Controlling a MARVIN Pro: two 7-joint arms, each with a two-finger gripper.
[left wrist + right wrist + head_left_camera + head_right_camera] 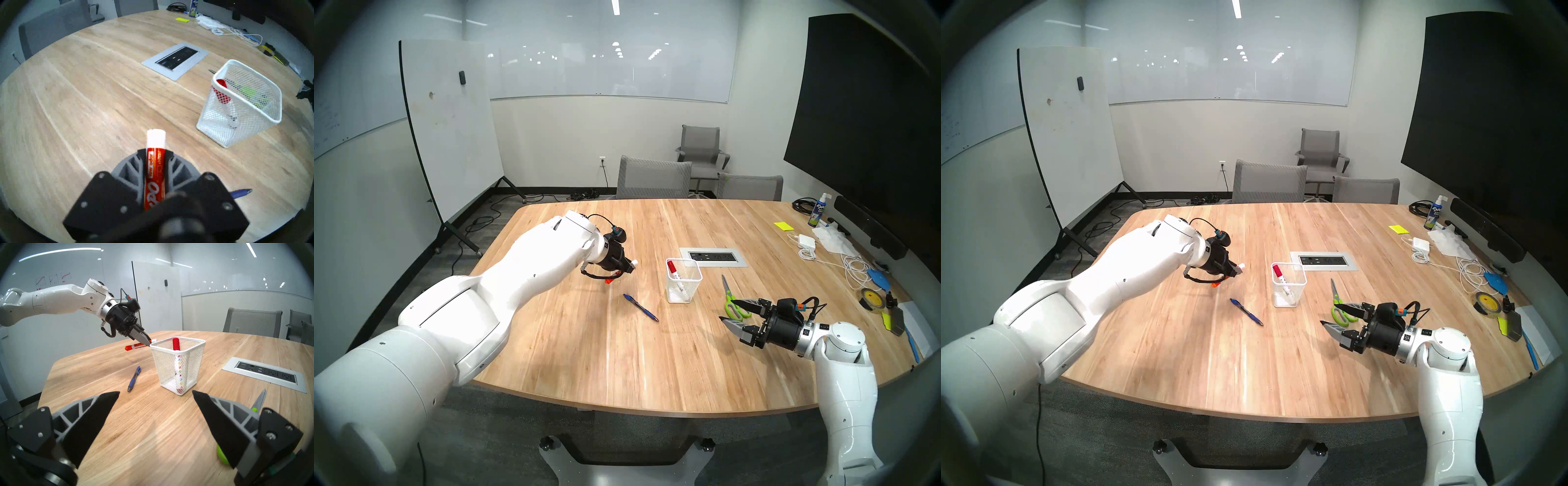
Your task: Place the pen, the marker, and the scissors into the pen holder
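The white mesh pen holder (683, 286) stands mid-table with a red-capped marker (671, 275) inside. My left gripper (631, 268) is shut on a red marker with a white end (155, 171), held level above the table, left of the holder (178, 365). The blue pen (640, 307) lies on the table between the left gripper and the holder. The green-handled scissors (728, 296) lie right of the holder. My right gripper (727, 309) is open and empty, hovering just over the scissors' handles (222, 456).
A grey power outlet panel (714, 259) is set into the table behind the holder. Cables, a charger, a tape roll (870, 298) and a spray bottle (818, 213) crowd the right edge. Grey chairs (653, 176) stand at the far side.
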